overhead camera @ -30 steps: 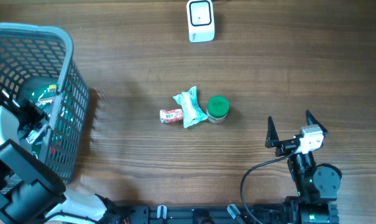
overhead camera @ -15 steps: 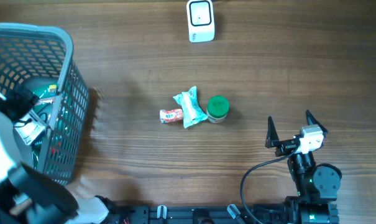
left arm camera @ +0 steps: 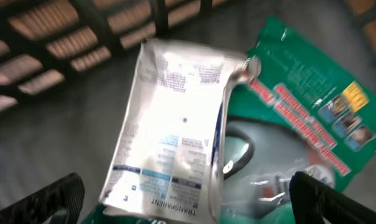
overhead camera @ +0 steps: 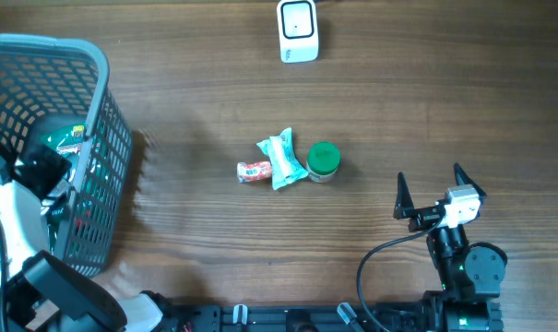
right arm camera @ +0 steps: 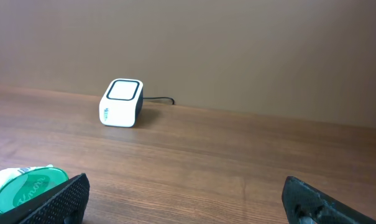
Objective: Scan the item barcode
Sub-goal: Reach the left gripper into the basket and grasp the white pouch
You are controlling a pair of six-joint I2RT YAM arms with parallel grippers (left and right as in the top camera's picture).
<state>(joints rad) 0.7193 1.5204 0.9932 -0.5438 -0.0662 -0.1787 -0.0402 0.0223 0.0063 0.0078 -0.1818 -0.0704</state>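
wooden table [overhead camera: 445, 92] — the white packet [overhead camera: 282, 160] and green-lidded jar [overhead camera: 323, 160] lie mid-frame, up-left of the right gripper [overhead camera: 431, 184], which is nearer — both it and the left gripper [left arm camera: 194, 199], in the basket [overhead camera: 101, 69], gape empty.

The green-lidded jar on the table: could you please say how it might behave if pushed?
The jar looks round and stands lid-up, so it would probably slide rather than roll unless tipped. It seems small, so likely light. The white packet right beside it would probably shift too.
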